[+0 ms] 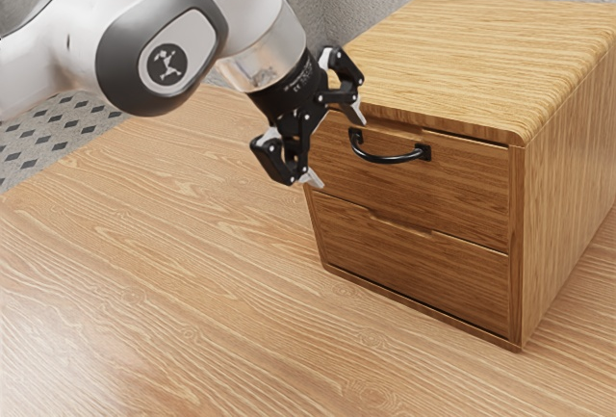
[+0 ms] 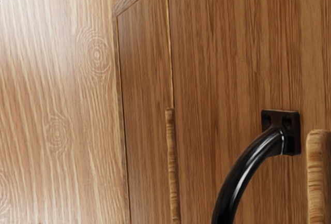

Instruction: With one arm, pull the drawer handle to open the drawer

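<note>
**Spotter:** Claw status, quick?

**Me:** Claw [image 1: 335,147] spread wide, holding nothing. One fingertip [image 1: 358,114] is up under the cabinet [image 1: 481,51] top's lip. The other is low, by the bottom-left corner of the drawer [image 1: 443,186] front.

**Spotter:** Touching anything?

**Me:** Can't tell. Tips sit right at the drawer front, but contact or not is no call from the ext. view.

**Spotter:** Handle, which way?

**Me:** Handle [image 1: 390,155] is black and bow-shaped. Long axis runs level along the drawer front, left-right in frame, w/ the bow standing out from the wood. It's high on the drawer, approx centre of frame.

**Spotter:** And vs. the claw?

**Me:** Just right of the claw in the ext. view. Its left end is just beside & below my upper fingertip, not betw. the fingers. On wrist cam the handle [image 2: 248,175] curves off its square mount plate [image 2: 281,131], close ahead of my hand.

**Spotter:** Drawer itself?

**Me:** Front looks flush w/ the lower drawer [image 1: 414,258]. Cabinet is at frame right, on the wood table [image 1: 144,292].
</note>
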